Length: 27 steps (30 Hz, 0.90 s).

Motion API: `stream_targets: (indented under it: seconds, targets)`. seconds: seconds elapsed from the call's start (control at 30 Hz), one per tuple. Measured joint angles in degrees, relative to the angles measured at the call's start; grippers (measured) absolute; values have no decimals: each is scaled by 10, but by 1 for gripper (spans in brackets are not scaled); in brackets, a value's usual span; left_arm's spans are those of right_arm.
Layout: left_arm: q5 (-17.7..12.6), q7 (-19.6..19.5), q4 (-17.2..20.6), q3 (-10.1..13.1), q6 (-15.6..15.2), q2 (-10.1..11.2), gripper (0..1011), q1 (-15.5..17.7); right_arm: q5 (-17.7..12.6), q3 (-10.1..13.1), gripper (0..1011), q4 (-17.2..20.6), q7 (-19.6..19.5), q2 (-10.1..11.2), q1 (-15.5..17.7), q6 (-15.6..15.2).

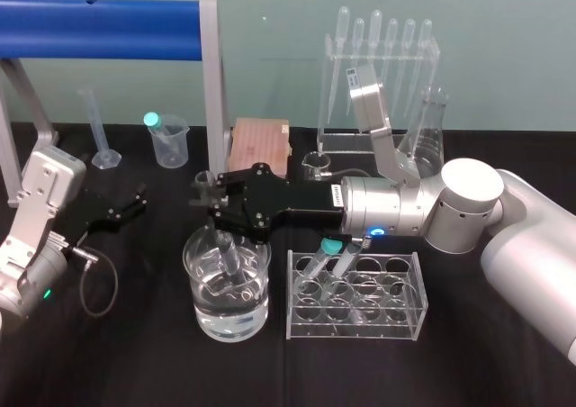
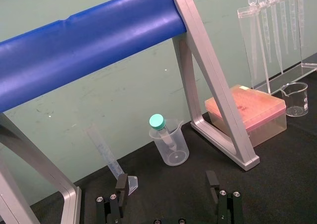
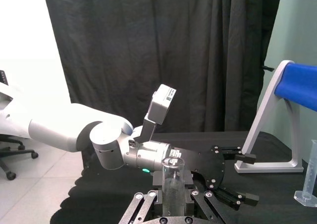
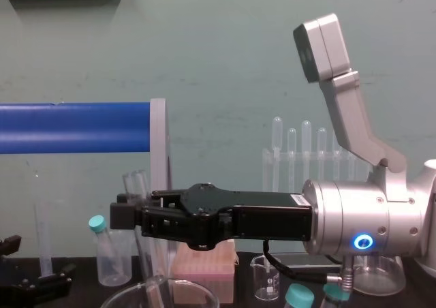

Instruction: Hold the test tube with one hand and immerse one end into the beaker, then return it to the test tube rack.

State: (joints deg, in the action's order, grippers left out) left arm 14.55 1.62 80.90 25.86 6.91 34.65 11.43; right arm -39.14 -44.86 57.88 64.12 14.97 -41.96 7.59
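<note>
My right gripper [image 1: 209, 197] reaches in from the right and is shut on the test tube [image 1: 227, 249], a slim clear glass tube held tilted. Its lower end dips into the water of the beaker [image 1: 256, 312], a wide clear vessel at the front centre. The right wrist view looks down on the tube's open rim [image 3: 173, 177] between the fingers [image 3: 152, 198]. In the chest view the tube [image 4: 138, 189] slants above the beaker rim [image 4: 163, 293]. The clear test tube rack [image 1: 418, 285] stands right of the beaker with two teal-capped tubes. My left gripper [image 1: 135, 200] rests open at the left.
A blue bar on a grey frame [image 1: 211, 83] spans the back left. Beneath it stand a graduated cylinder [image 1: 99, 128] and a plastic cup [image 1: 171, 146] with a teal-capped tube. A pink box [image 1: 259, 146], a small beaker [image 1: 317, 164], a pipette stand [image 1: 378, 74] and a flask [image 1: 430, 128] line the back.
</note>
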Motion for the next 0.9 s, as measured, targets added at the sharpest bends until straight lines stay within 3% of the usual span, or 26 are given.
stream_targets:
  seconds: [0.9]
  targets:
    - [0, 0, 0, 0, 0, 0, 1000, 0, -1, 0, 225, 0, 0, 0, 0, 1]
